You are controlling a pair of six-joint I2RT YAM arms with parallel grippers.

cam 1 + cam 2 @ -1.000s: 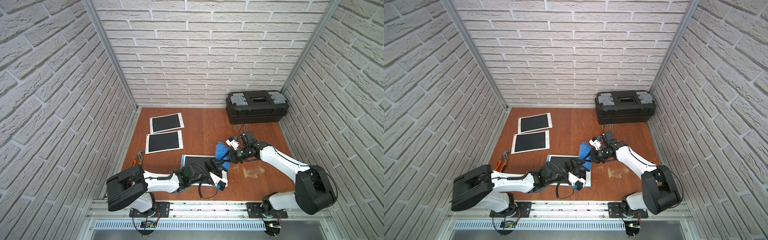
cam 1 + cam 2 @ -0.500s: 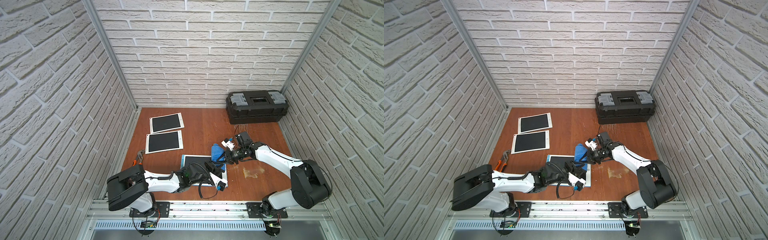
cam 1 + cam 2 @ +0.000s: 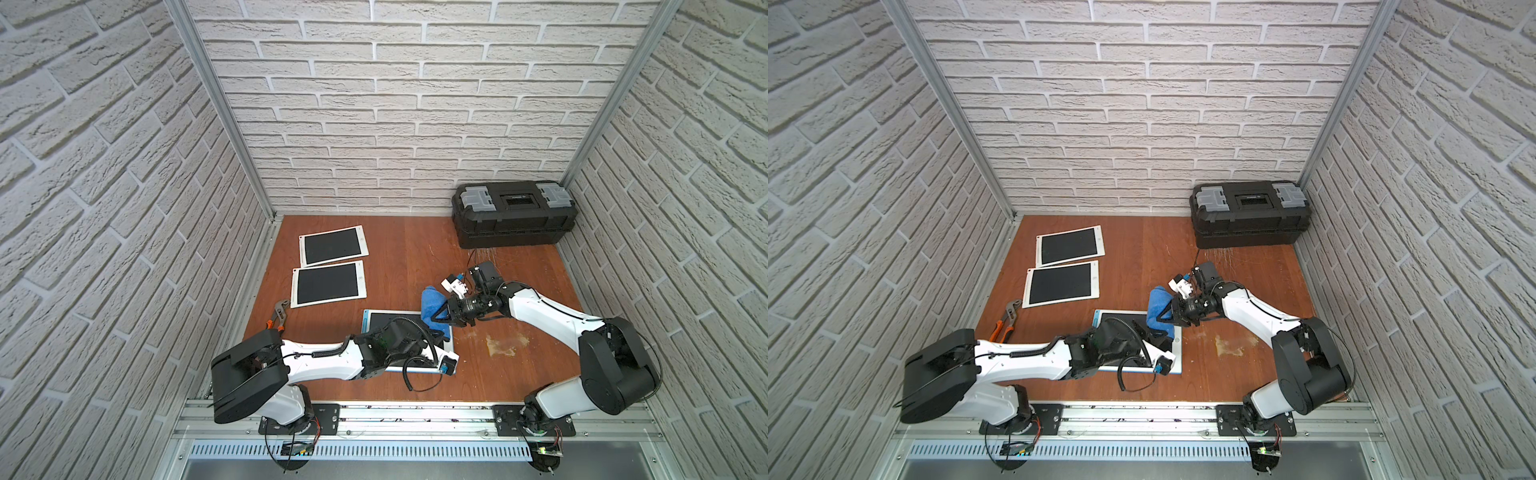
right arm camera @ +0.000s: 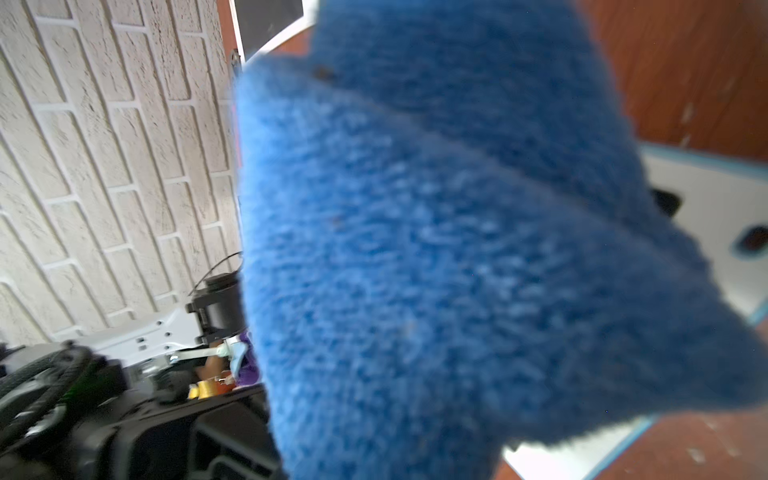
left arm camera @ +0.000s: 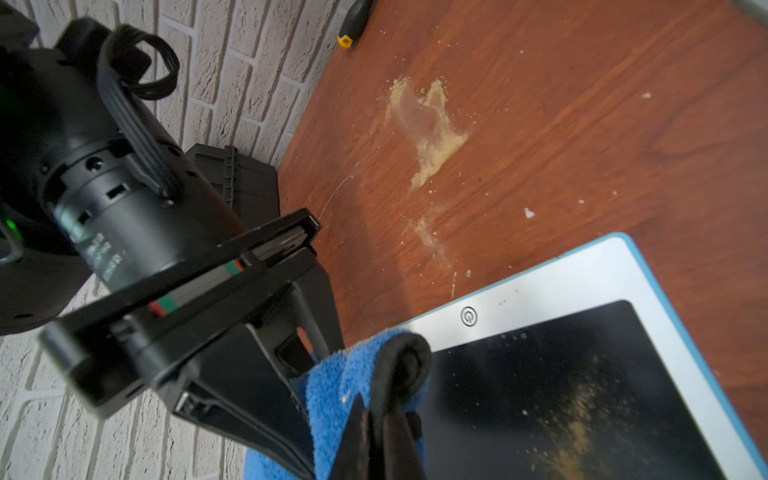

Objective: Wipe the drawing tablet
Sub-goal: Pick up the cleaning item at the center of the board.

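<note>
Jaws of left gripper [image 5: 388, 399]: pressed together on a fold of the blue cloth [image 5: 332, 386], pinching it at the corner of the drawing tablet [image 5: 561, 282] by the power button [image 5: 468, 316].
Jaws of right gripper [image 3: 438, 313]: cannot tell. They reach into the cloth from the right, but the cloth fills the right wrist view and hides how they stand.
Left arm [image 3: 324, 361]: stretched low along the front of the tabletop [image 3: 407, 257], its wrist lying over the tablet.
Drawing tablet: flat on the tabletop at front centre, with a white bezel, a blue edge and the dark screen facing up. The left wrist covers much of it in both top views.
Powder [image 5: 577, 407]: a yellowish streak on the screen, just beside the cloth.
Blue cloth: bunched and standing up over the tablet's far right corner, between the two grippers in both top views.
Stain [image 3: 505, 345]: a pale yellowish patch on the bare wood to the right of the tablet, apart from it.
Pliers [image 3: 279, 318]: orange handles, lying left of the tablet near the left wall.
Two other tablets [image 3: 328, 283]: beyond the pliers, one behind the other — dark screens up.
Toolbox [image 3: 514, 214]: black with grey latches, in the far right corner against the back wall.
</note>
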